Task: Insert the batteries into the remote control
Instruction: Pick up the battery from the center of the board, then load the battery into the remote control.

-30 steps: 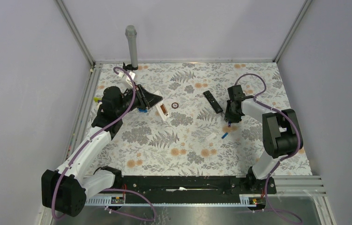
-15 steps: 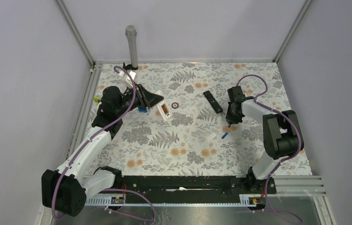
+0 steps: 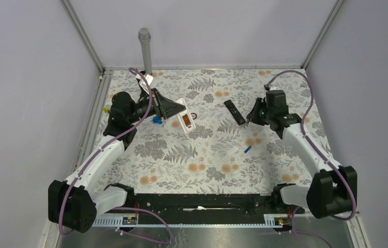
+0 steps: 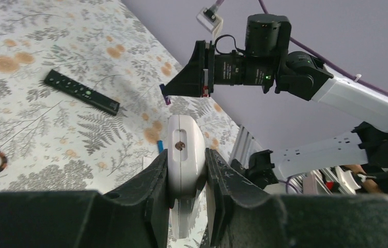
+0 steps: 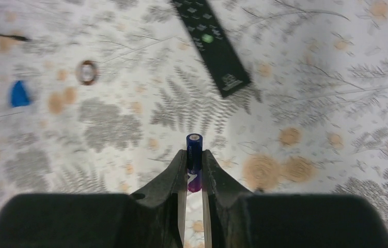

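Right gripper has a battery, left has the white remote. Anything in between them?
Nothing visible. Open air separates the battery in the right gripper from the white remote in the left gripper. The black remote lies flat on the table below that line; a low path might graze it.

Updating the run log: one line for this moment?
left gripper: white remote held | right gripper: blue battery held | insertion: not yet
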